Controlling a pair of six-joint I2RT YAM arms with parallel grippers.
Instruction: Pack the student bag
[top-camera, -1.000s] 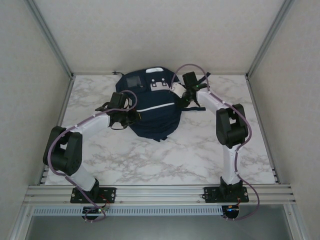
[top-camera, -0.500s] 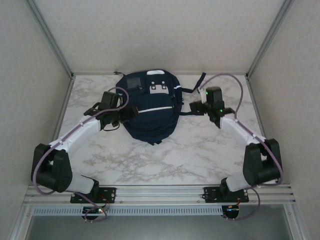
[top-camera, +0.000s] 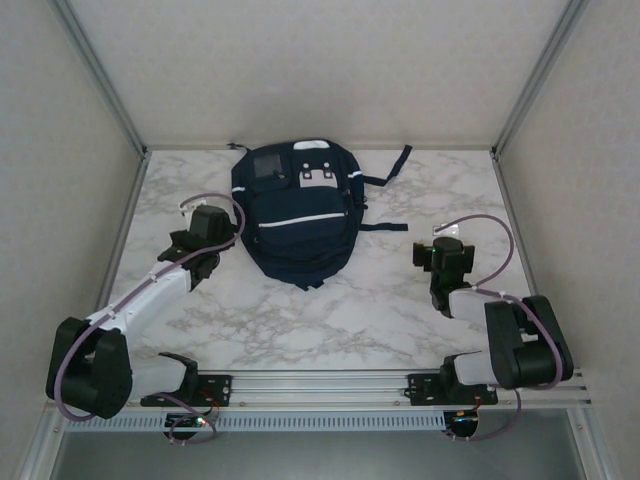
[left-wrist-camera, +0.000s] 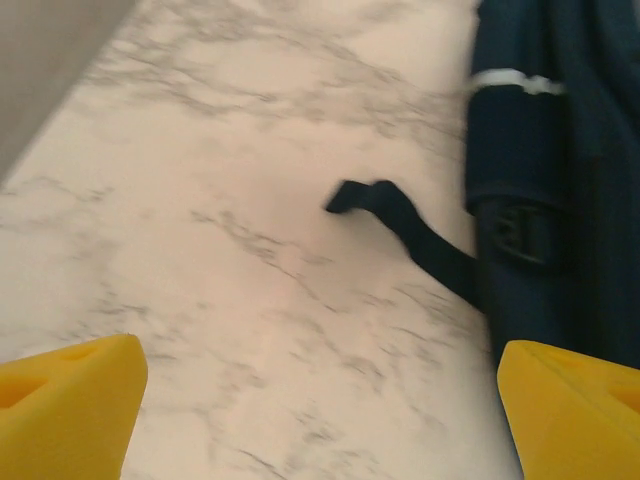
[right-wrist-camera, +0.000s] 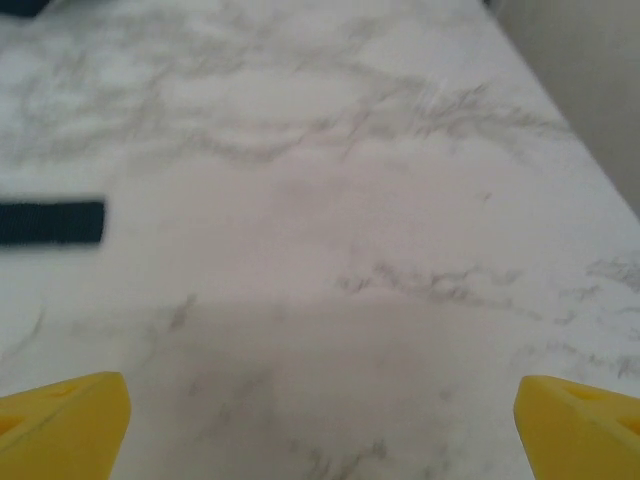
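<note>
Placement, top external view: the student bag (top-camera: 300, 215) lies flat on the marble table (top-camera: 380, 300), near the far wall and slightly left of centre, with its front pockets facing up. Two straps trail off its right side. The left gripper (top-camera: 205, 240) is near the bag's left edge, apart from it. The right gripper (top-camera: 445, 262) is well to the right of the bag, over bare table.

Left wrist view: the yellow fingertips (left-wrist-camera: 65, 400) stand wide apart with nothing between them. The bag fills the right edge, showing a white stripe (left-wrist-camera: 515, 80). A dark strap (left-wrist-camera: 410, 225) runs from it onto the marble.

Right wrist view: both pads (right-wrist-camera: 60, 425) are spread fully, gripping nothing. A strap end (right-wrist-camera: 50, 222) lies at the left edge.
</note>
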